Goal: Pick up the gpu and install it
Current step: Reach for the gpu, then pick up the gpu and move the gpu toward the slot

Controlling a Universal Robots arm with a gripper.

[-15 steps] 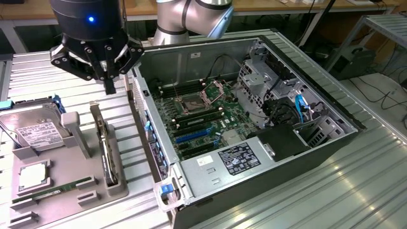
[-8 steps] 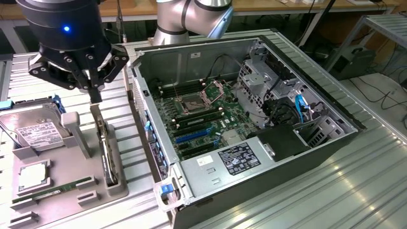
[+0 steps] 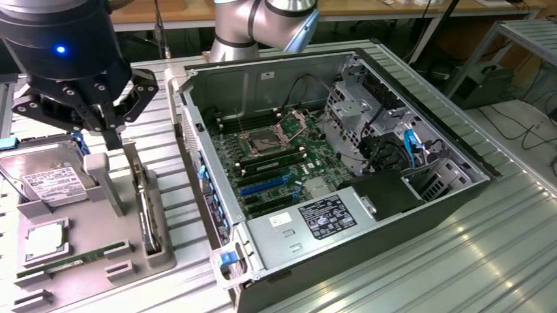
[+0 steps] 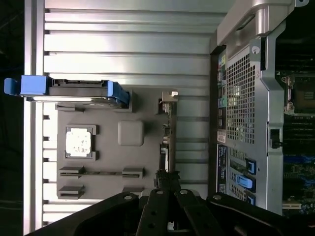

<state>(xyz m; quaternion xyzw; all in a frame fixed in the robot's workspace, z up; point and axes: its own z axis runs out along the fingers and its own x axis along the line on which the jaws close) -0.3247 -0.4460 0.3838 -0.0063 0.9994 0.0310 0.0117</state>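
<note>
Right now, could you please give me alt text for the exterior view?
A robot gripper, fingers shut, hangs over a gpu standing on edge in a grey tray that also holds a hard drive. An open computer case lies to the exterior view's right.

No word, brand or number can be read anywhere. The hard drive carries a white label with rows of dark print. The power supply inside the computer case carries a black label with white print and small marks, next to a small white sticker. All of this print is too fine to make out, and the silver top of the processor shows only faint marks.
</note>
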